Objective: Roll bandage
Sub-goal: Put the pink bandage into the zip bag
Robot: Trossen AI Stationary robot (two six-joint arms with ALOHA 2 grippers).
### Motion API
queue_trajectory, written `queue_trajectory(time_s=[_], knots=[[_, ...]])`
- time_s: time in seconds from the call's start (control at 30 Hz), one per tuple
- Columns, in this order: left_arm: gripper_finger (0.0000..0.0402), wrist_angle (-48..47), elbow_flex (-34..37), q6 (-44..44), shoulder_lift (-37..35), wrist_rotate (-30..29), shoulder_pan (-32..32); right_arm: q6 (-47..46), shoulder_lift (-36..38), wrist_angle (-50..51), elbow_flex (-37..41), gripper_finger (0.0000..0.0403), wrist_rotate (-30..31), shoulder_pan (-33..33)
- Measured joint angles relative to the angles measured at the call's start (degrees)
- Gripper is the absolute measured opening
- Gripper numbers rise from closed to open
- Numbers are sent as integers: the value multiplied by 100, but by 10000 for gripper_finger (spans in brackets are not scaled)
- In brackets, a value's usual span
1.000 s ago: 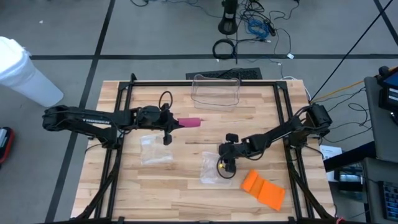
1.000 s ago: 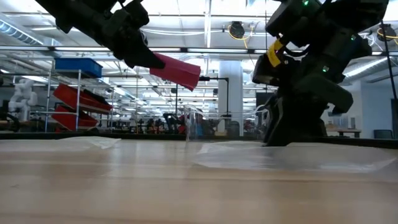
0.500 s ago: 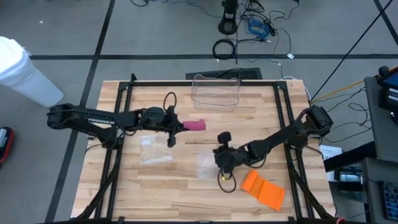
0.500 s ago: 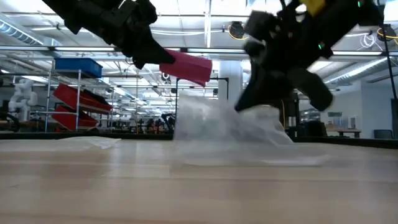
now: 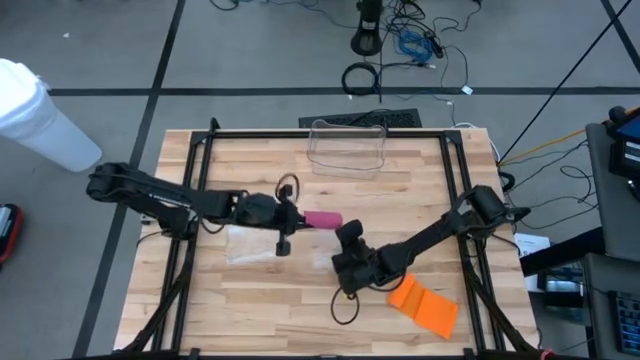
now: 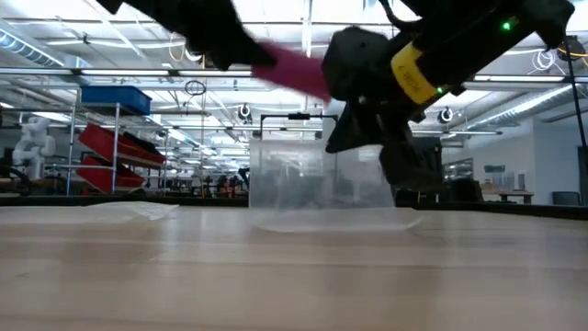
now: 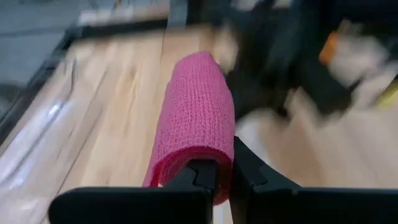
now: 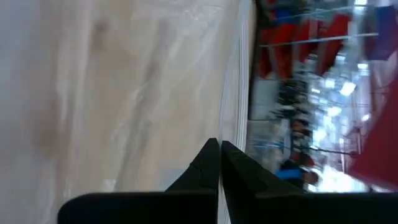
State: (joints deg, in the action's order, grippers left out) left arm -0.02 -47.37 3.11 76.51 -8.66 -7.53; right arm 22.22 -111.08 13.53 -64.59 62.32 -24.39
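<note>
The pink bandage roll sits clamped in the left gripper, held above mid-table (well off the wood). The left arm stretches across the table. The right gripper, fingers pressed together, is raised above the table.

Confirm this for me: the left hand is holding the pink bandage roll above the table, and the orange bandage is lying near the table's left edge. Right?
Not quite. The orange bandage lies near the table's right edge, not the left; the high view shows it beside the right arm. The rest holds: the left hand is shut on the pink bandage roll above the table.
</note>
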Motion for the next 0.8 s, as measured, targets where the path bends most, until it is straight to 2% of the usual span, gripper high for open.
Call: queue_trajectory(time_s=[0.1,0.2,0.4,0.6,0.8], knots=[[14,-382,-30,88,161,-320,-6,-1,-66,0,-71,0,356,-126],[14,-489,-123,82,204,-383,35,9,-66,-3,-82,0,526,-228],[14,-592,-292,122,212,-337,-114,-28,-66,25,-82,0,531,-210],[14,-533,-374,638,212,-300,-454,-55,-62,1,-82,0,573,-181],[14,-771,-374,630,212,-366,-446,-11,-62,-218,-82,0,573,-181]])
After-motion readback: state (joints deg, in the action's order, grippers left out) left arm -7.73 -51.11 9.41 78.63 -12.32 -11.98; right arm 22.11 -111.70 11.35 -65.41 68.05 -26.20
